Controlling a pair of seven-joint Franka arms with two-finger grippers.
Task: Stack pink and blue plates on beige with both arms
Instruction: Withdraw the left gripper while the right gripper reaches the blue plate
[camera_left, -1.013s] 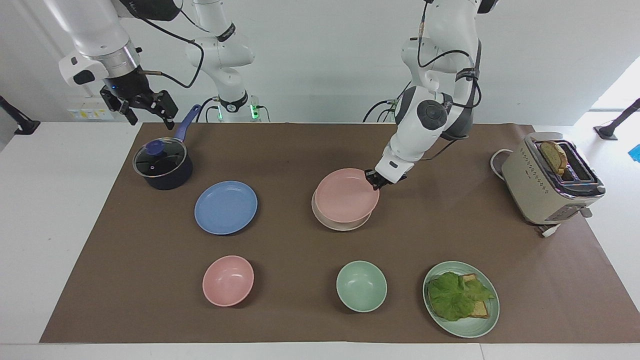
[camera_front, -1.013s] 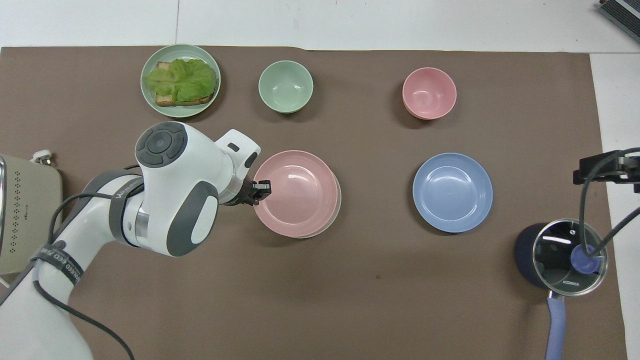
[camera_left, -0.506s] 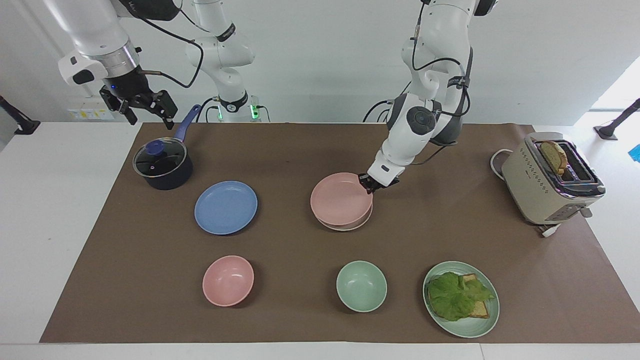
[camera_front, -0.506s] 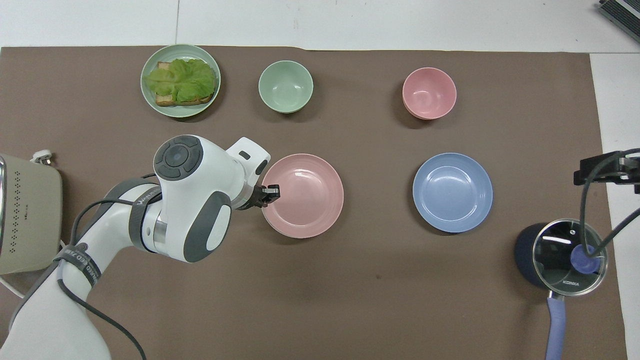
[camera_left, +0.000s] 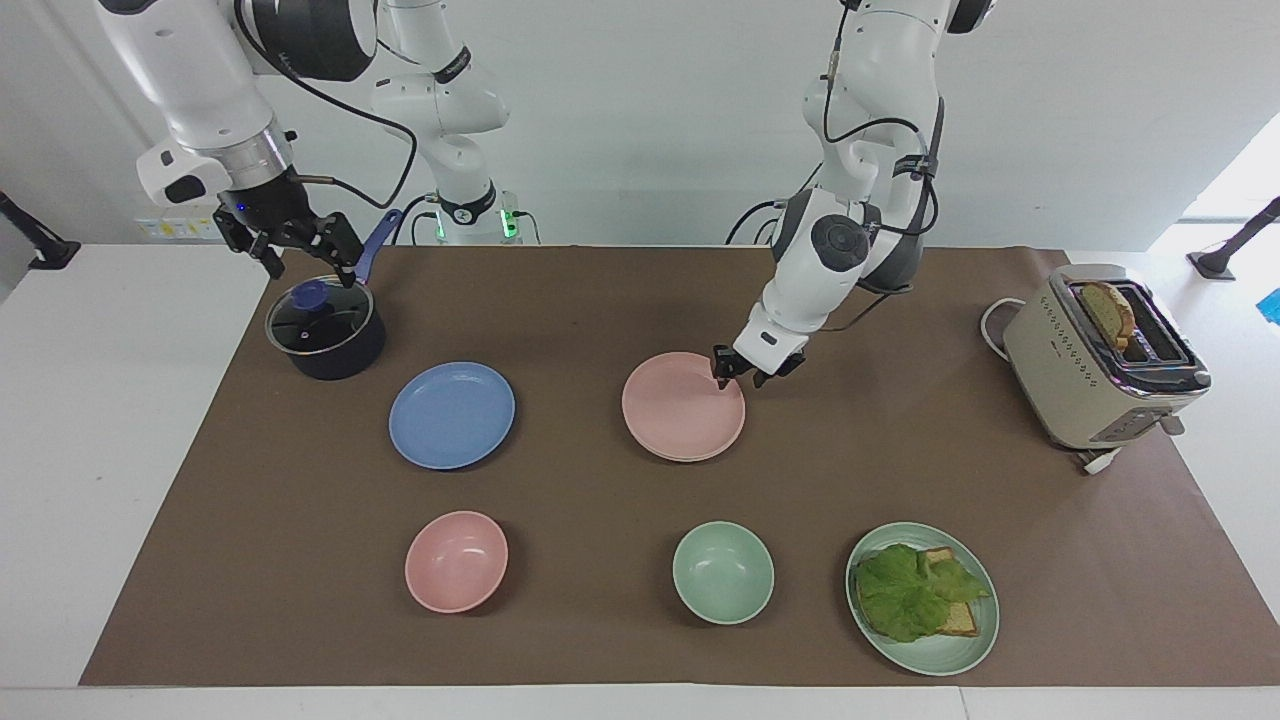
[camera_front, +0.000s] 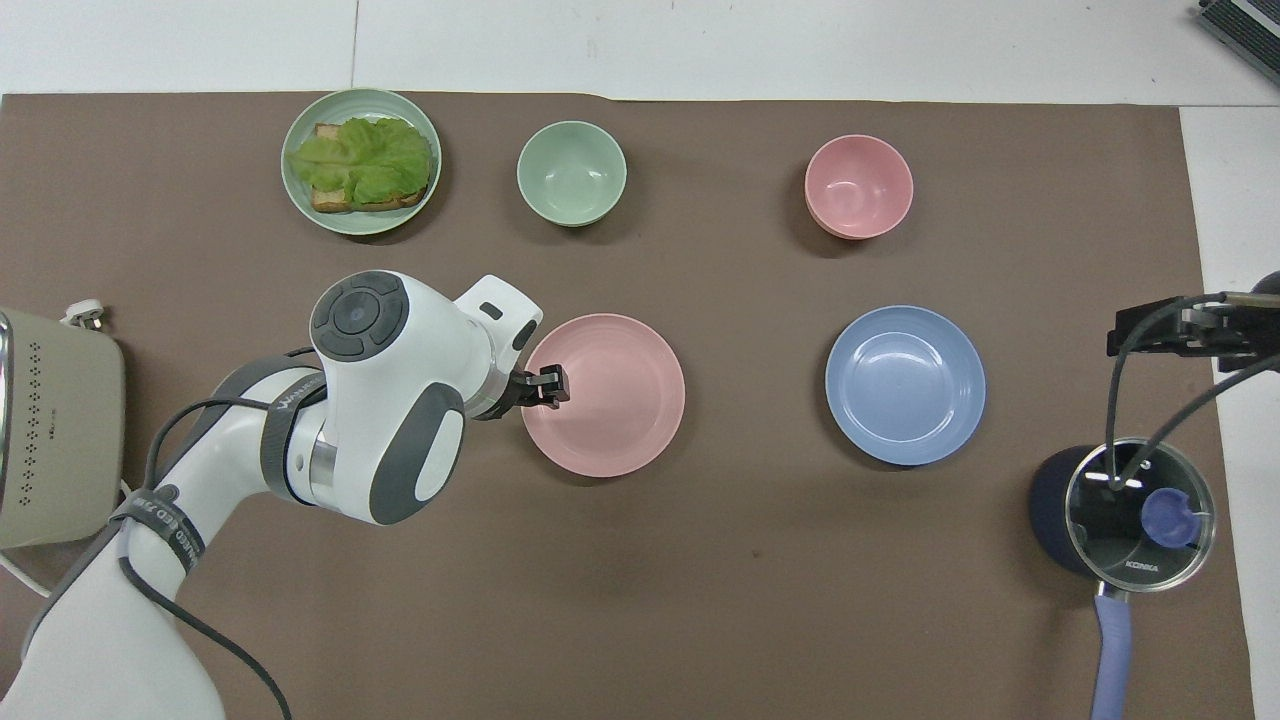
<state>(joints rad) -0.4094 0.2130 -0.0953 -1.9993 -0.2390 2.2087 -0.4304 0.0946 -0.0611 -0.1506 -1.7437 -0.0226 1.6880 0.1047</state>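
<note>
The pink plate (camera_left: 684, 406) (camera_front: 604, 394) lies flat on the beige plate (camera_left: 690, 460), which shows only as a thin pale edge under it. My left gripper (camera_left: 738, 378) (camera_front: 553, 386) is open at the pink plate's rim, on the side toward the left arm's end, with a finger on each side of the rim and no grip on it. The blue plate (camera_left: 452, 414) (camera_front: 905, 385) lies alone on the mat toward the right arm's end. My right gripper (camera_left: 300, 262) (camera_front: 1180, 328) hangs open and empty over the mat, beside the pot.
A dark pot with a glass lid (camera_left: 325, 327) (camera_front: 1125, 510) stands near the right arm's base. A pink bowl (camera_left: 456, 561), a green bowl (camera_left: 723, 572) and a green plate with a lettuce sandwich (camera_left: 922, 598) line the mat's edge farthest from the robots. A toaster (camera_left: 1100, 360) stands at the left arm's end.
The pink plate has come down level onto the beige plate. My left gripper has opened and let it go. My right gripper has moved lower, beside the pot.
</note>
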